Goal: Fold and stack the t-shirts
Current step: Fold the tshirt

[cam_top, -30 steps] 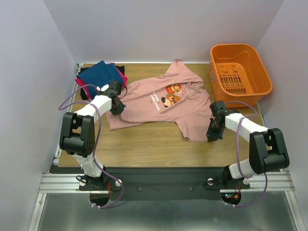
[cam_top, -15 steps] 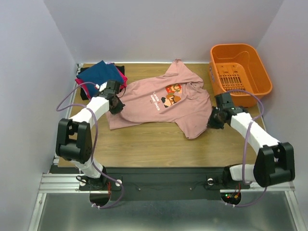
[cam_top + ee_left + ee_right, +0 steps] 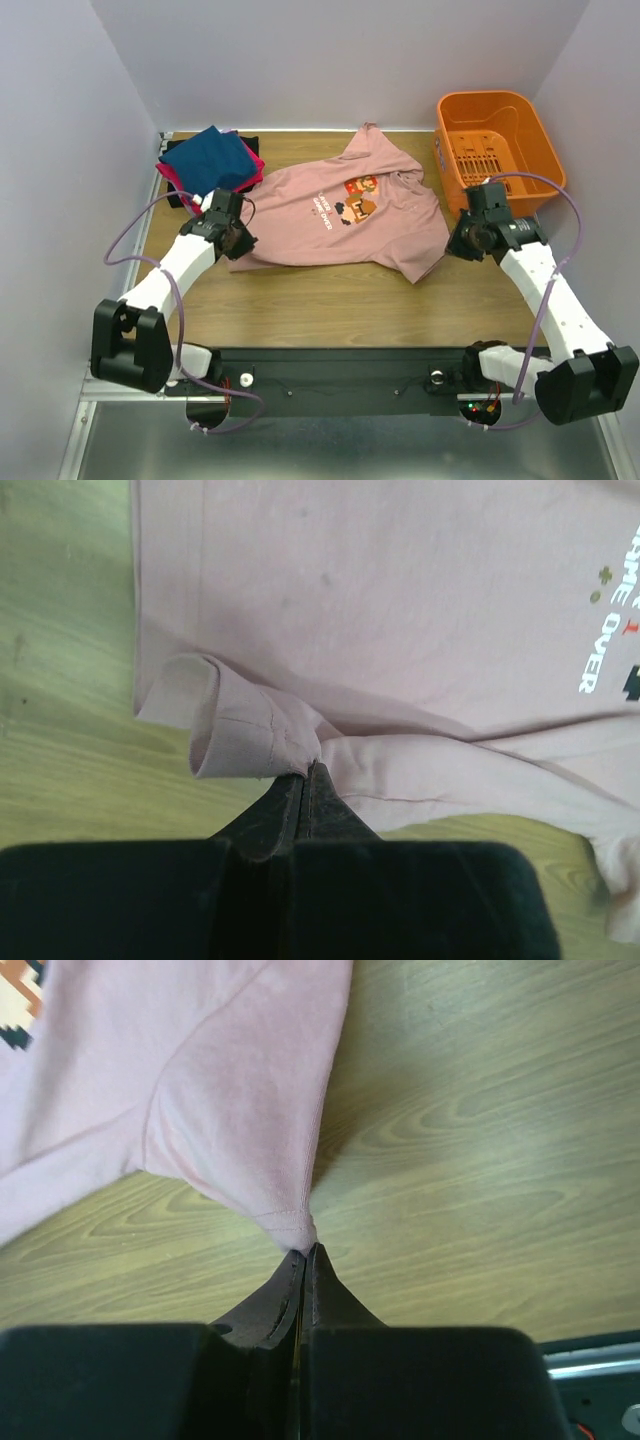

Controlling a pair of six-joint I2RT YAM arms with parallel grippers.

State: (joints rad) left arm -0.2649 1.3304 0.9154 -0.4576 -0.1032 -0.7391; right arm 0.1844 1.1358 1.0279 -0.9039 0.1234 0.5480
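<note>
Between left tool [image 3: 307, 772] and right tool [image 3: 305, 1253] gripping it, pink tee [image 3: 340, 215] spans, collar rightward.

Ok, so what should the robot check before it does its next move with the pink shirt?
1. Left pincer pinching the pink t-shirt: ok, its tips are shut on a bunched bit of the edge.
2. Right pincer pinching the same shirt: ok, shut on a pointed corner of cloth.
3. Cloth smooth at the left grip: not ok, there is a rolled-up fold right beside the tips.
4. Game print facing up: ok, the picture and white words show.
5. Shirt apart from the orange basket: cannot tell, the sleeve lies very close to its wall in the top view.
</note>
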